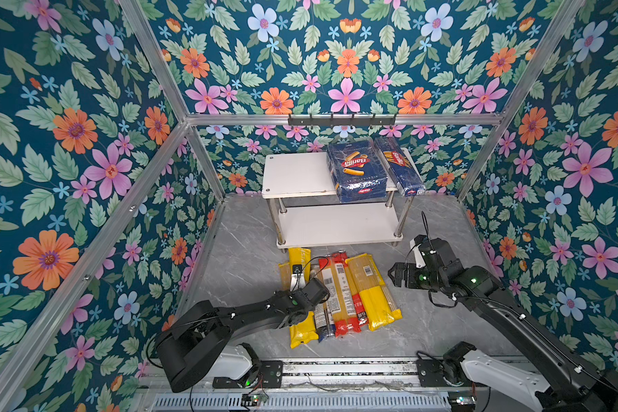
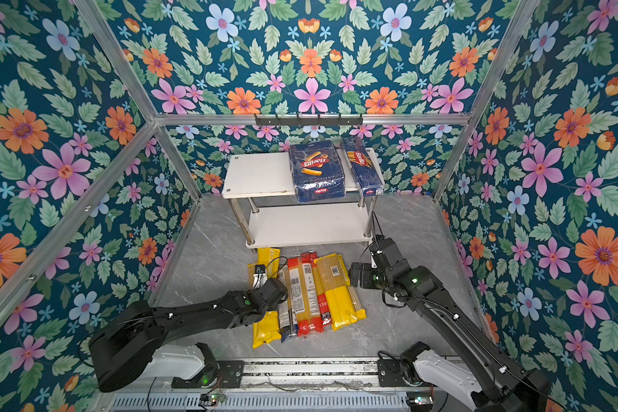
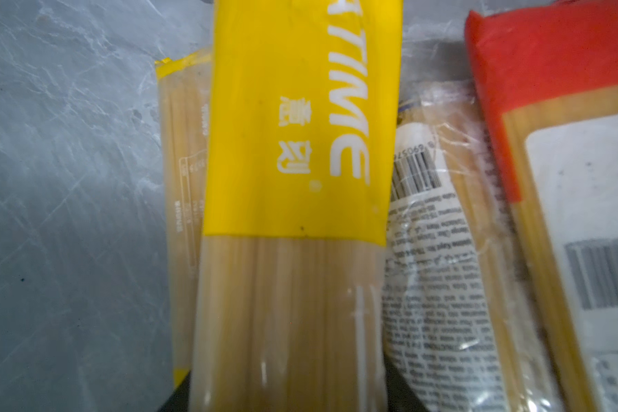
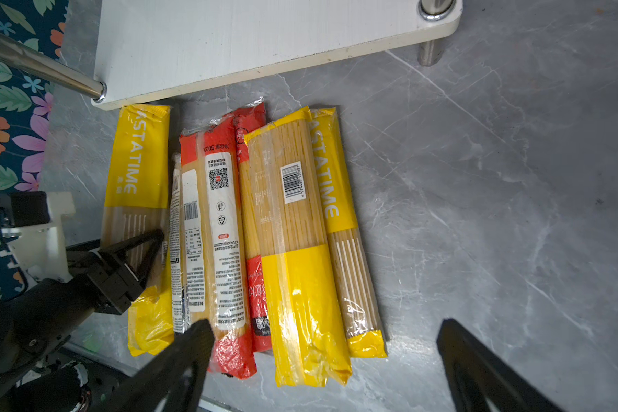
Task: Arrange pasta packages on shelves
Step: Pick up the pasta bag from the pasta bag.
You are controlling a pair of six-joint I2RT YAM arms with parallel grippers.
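Top views: two Barilla packs [image 1: 357,171] sit on the rack's [image 1: 293,174] top board, lower board bare; the other spaghetti bags [image 1: 339,292] lie on the bench [image 1: 236,257] before it. Left pincer [image 4: 147,257] straddles the leftmost yellow bag [image 4: 136,199], jaws partly in, grip unclear. Right pincer [image 4: 322,360] hovers wide apart, empty.

The left half of the upper board [image 1: 293,174] of the shelves [image 1: 336,214] is left bare; its right half is taken up by the rigatoni bag [image 1: 355,171] and the Barilla spaghetti pack [image 1: 400,166], both overhanging the front edge. The lower board [image 1: 336,224] is unoccupied, though entry from above is barred by the upper board and at the corners by the chrome posts [image 1: 275,214]. The floor [image 1: 243,260] just before the shelves' front edge is covered by the row of spaghetti bags [image 1: 343,289], packed side by side and overlapping. Open floor is found to either side of that row. Above the shelves, the hook rail [image 1: 341,119] is fixed across the back wall.
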